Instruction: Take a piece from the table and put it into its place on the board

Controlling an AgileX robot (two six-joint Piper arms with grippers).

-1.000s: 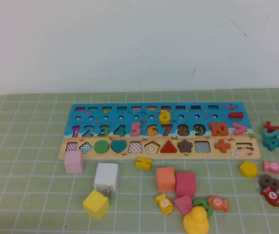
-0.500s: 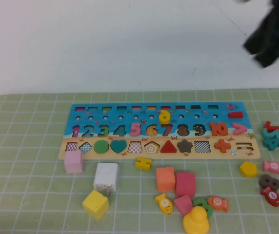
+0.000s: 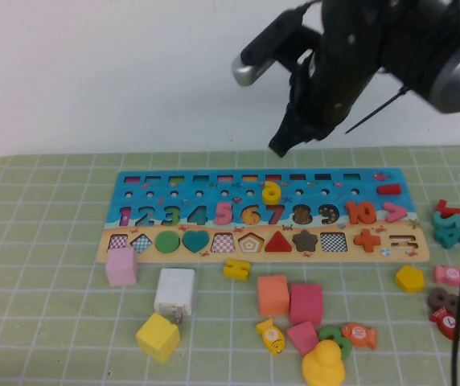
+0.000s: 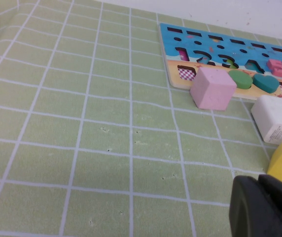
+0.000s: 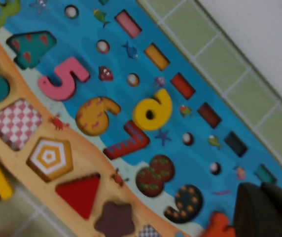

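The yellow "6" piece (image 3: pixel 271 192) lies loose on the blue part of the board (image 3: pixel 125 189), just behind the printed 6 recess (image 3: pixel 251 215) and the red 7. It also shows in the right wrist view (image 5: pixel 153 111) beside that recess (image 5: pixel 96 116). My right gripper (image 3: pixel 281 145) hangs in the air over the board's far edge, above and slightly behind the piece, fingers together and empty (image 5: pixel 259 190). My left gripper (image 4: pixel 259 180) is low over the green cloth table (image 4: pixel 106 123) to the left of the board (image 4: pixel 215 47), shut and empty, out of the high view.
In front of the board lie a pink cube (image 3: pixel 121 266), a white block (image 3: pixel 174 291), a yellow cube (image 3: pixel 158 337), orange (image 3: pixel 273 295) and pink (image 3: pixel 305 303) blocks, a yellow fish (image 3: pixel 271 336), a yellow duck (image 3: pixel 323 366) and a yellow pentagon (image 3: pixel 409 278). Loose numerals (image 3: pixel 453 225) lie at the right.
My right arm has swung in from the upper right and now hangs over the board's far edge. The pieces on the table and the board have not moved.
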